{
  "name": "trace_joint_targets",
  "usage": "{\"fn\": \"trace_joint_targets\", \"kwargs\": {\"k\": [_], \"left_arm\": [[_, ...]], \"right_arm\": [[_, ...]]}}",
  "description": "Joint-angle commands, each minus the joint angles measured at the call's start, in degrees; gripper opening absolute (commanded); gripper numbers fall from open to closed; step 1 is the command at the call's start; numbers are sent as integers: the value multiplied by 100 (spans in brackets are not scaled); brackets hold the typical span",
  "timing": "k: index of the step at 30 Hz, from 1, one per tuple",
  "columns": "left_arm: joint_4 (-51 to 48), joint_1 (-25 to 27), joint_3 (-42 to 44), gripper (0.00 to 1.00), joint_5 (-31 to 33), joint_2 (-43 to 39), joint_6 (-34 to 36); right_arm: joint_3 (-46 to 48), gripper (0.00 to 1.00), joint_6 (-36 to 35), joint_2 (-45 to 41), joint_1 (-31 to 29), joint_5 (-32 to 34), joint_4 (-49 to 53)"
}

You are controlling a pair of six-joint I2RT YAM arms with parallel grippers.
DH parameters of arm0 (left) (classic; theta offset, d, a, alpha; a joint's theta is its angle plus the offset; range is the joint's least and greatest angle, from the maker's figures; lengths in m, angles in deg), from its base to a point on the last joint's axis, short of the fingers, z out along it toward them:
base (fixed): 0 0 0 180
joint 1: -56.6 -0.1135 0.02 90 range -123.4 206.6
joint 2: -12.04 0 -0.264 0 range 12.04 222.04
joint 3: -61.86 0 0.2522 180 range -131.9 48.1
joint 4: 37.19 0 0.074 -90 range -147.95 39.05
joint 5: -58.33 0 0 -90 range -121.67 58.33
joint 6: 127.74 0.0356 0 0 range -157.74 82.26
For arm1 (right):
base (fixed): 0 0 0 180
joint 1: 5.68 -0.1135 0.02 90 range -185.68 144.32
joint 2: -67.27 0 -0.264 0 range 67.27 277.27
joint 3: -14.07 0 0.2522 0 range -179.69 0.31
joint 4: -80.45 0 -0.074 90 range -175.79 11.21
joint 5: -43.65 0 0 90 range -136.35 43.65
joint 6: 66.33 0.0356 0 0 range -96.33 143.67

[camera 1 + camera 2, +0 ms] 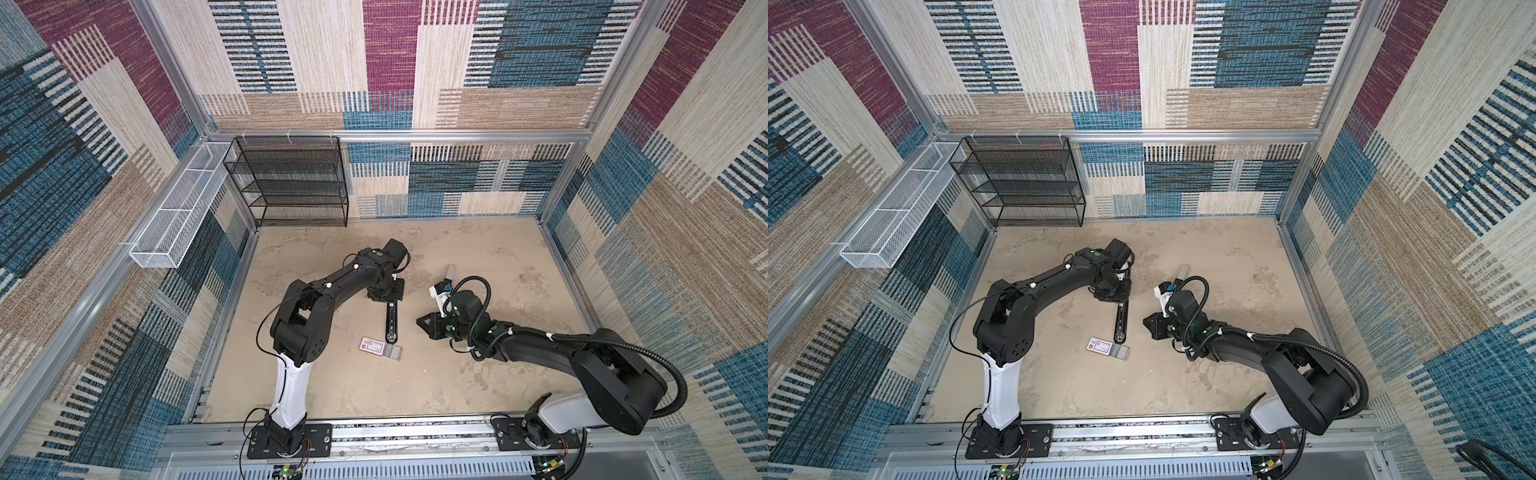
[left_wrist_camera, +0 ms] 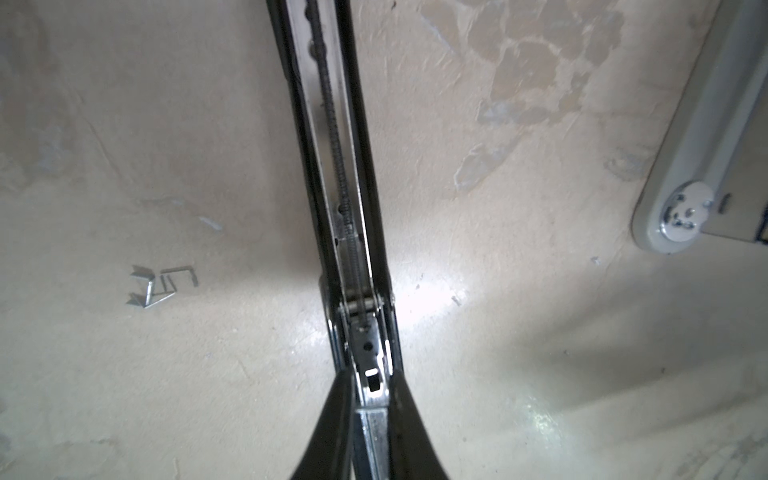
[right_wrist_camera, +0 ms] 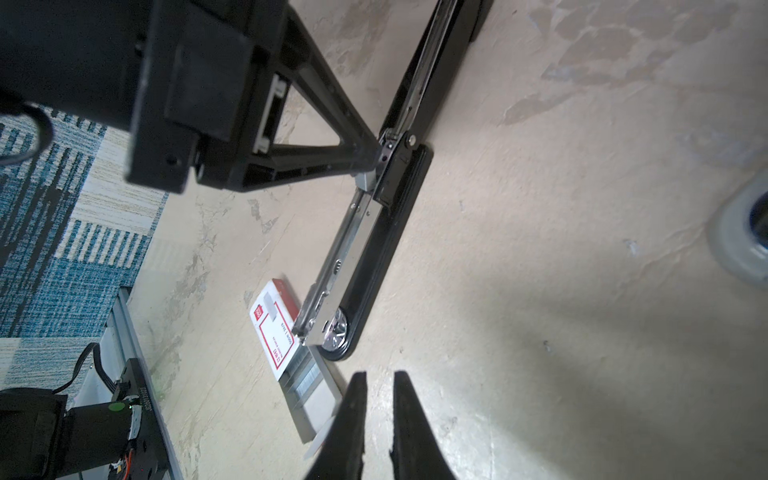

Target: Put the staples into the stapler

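The black stapler lies on the table, swung open, its metal magazine facing up. My left gripper is shut on the magazine rail at the hinge end; the spring channel runs away from the fingers. The staples sit as grey strips in the slid-out tray of a white box with a red mark, touching the stapler's front tip. My right gripper hovers beside the box, fingers a narrow gap apart, holding nothing.
A few loose staples lie on the table near the stapler. A grey stapler-like object lies beyond the right wrist. A black mesh shelf and a white mesh basket stand at the back left.
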Motion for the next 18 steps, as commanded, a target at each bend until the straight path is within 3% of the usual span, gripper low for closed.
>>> {"fn": "trace_joint_targets", "kwargs": {"k": [1,18], "left_arm": [[-134,19,-28,8,53,-8,118],[-324,63,-222,8,259,59,125]], "right_arm": [[26,17,1,-9,16,45,2],[30,17,-7,-7,18,-47,-55]]}}
